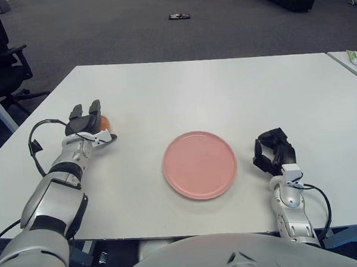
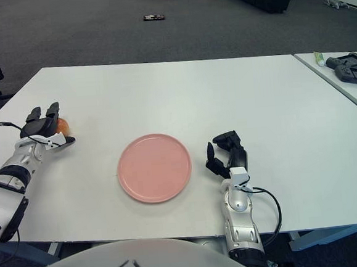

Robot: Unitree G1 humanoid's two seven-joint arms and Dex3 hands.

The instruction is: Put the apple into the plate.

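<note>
Apple [image 1: 104, 122]: orange-red, only a small part of it visible, the rest hidden behind the fingers of the left hand [image 1: 86, 124]. It sits on the white table at roughly 9 o'clock from the plate, well apart from it.

Plate [image 1: 200, 164]: pink, round, shallow, lying flat and empty on the table near the front edge, at centre.

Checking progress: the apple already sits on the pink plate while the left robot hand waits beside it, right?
Not quite. The pink plate holds nothing; the apple is still on the table at the left robot hand, well left of the plate, as the right eye view shows.
</note>
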